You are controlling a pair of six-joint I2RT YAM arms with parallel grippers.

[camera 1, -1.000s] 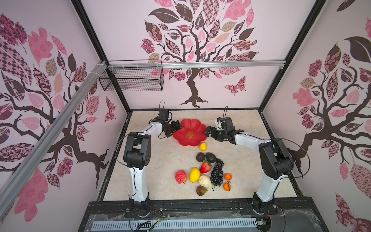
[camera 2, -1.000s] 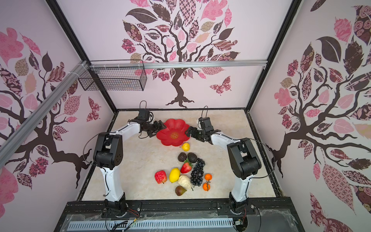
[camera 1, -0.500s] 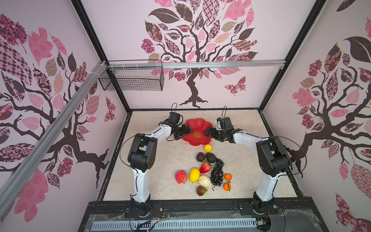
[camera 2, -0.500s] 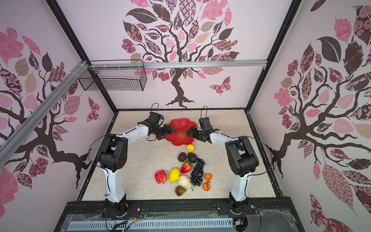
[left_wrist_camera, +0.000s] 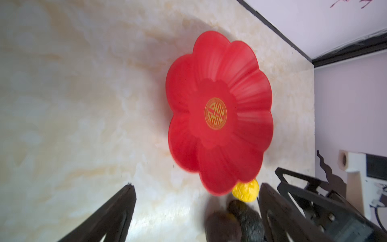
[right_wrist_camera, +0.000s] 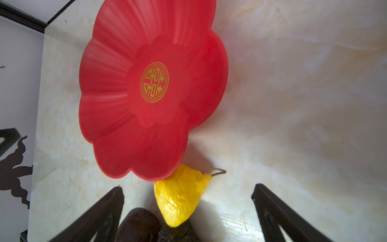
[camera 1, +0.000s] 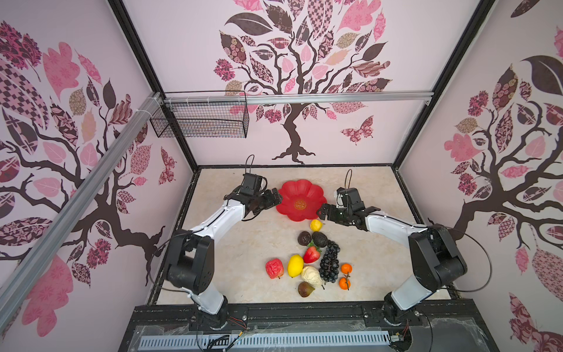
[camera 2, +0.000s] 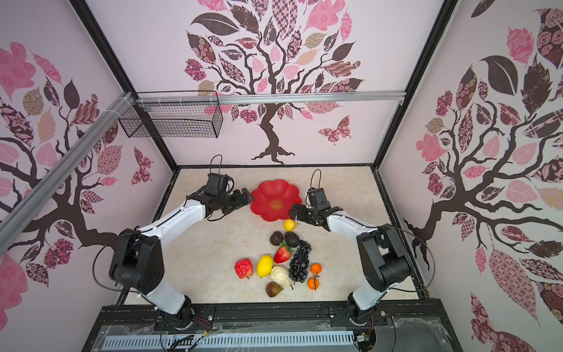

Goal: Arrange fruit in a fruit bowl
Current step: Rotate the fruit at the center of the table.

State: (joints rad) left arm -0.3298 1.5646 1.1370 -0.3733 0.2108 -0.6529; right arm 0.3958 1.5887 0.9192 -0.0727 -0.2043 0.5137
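Fruit bowl (camera 1: 292,190) set at 12 o'clock on the counter (camera 1: 231,243), flanked by both arms.
The left fingers (camera 1: 273,197) are spread just beside the bowl's rim at 9 o'clock. The yellow pear (camera 1: 316,225) is seen touching the rim at 5 o'clock, and the rest of the fruit (camera 1: 311,254) is clustered toward 6 o'clock. The right fingers (camera 1: 322,212) are spread at 4 o'clock, just beside the pear.
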